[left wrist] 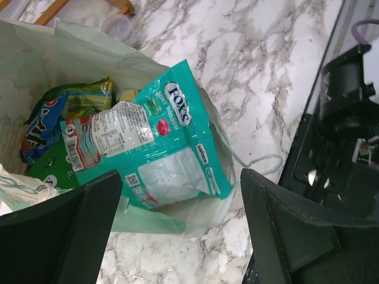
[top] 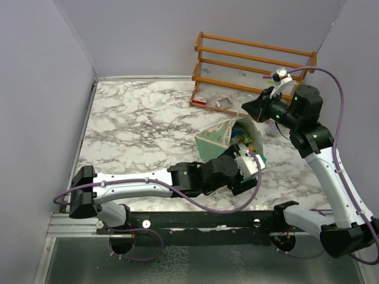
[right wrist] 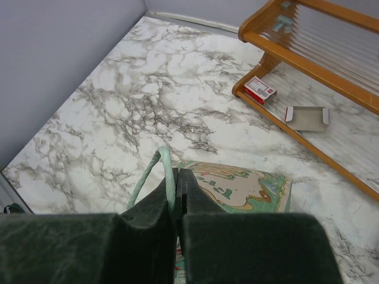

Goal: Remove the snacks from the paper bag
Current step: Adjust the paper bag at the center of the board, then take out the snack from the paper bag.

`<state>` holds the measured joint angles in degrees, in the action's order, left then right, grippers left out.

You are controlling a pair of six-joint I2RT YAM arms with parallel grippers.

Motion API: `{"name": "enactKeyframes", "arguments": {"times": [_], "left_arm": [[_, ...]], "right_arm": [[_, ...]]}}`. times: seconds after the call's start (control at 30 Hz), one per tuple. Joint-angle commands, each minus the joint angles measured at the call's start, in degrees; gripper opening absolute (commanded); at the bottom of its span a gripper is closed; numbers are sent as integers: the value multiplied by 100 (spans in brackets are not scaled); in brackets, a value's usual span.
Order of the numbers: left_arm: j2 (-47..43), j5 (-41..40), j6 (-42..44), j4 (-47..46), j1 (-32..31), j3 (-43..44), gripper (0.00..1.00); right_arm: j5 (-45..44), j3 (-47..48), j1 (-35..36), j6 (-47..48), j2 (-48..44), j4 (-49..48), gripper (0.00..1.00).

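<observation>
The pale green paper bag [top: 228, 137] lies tipped on the marble table, its mouth toward the arms. My right gripper [right wrist: 179, 177] is shut on the bag's thin green string handle [right wrist: 161, 168], holding it up above the printed side of the bag [right wrist: 249, 188]. My left gripper [left wrist: 177, 236] is open and empty, just in front of the bag's mouth. A teal-white snack packet [left wrist: 160, 148] sticks halfway out of the mouth, between and beyond the fingers [left wrist: 65, 231]. A blue packet [left wrist: 37, 129], a yellow-green packet [left wrist: 89, 94] and a green one [left wrist: 50, 168] lie deeper inside.
A wooden rack [top: 254, 65] stands at the back right. A small red-white box [top: 200, 100] and a flat grey card [right wrist: 307, 117] lie at its foot. The bag's other string handle [left wrist: 254, 160] lies on the marble. Walls close the left and back sides.
</observation>
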<state>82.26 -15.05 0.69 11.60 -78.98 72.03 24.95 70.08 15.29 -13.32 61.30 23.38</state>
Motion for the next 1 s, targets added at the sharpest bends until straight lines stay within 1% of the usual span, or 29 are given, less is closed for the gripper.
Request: {"name": "enactKeyframes", "arguments": {"times": [0.0, 0.13, 0.27, 0.3, 0.43, 0.57, 0.63, 0.77, 0.8, 0.87, 0.9, 0.97], "left_arm": [[463, -1718, -448, -432, -242, 441, 83], [961, -1993, -622, -543, -302, 861, 81], [1446, -2543, -358, -558, -393, 1295, 77], [1750, -2643, -258, -516, -425, 1413, 76], [2191, -2948, -111, -332, -477, 1762, 78], [2282, -2979, -153, -327, -503, 1710, 82], [2325, -3076, -150, -321, -504, 1665, 82], [2516, -3677, 59, -242, -504, 1678, 77], [2556, -3791, 125, -238, -505, 1687, 73], [2633, -3886, 211, -190, -504, 1704, 66], [2655, -3888, 227, -166, -507, 1708, 64], [2716, -3890, 237, -131, -504, 1703, 63]], "right_arm": [[104, 84, -17, -116, -200, -580, 1], [80, 89, -17, -139, -245, -578, 1], [53, 104, -17, -135, -272, -540, 1], [49, 110, -17, -136, -283, -532, 1], [37, 144, -17, -93, -291, -473, 1], [20, 166, -17, -61, -298, -435, 1], [34, 173, -17, -63, -295, -431, 1], [57, 180, -17, -59, -306, -430, 1], [62, 177, -17, -61, -311, -430, 1], [52, 160, -17, -64, -316, -430, 1], [46, 156, -17, -63, -319, -437, 1], [41, 154, -17, -73, -314, -439, 1]]}}
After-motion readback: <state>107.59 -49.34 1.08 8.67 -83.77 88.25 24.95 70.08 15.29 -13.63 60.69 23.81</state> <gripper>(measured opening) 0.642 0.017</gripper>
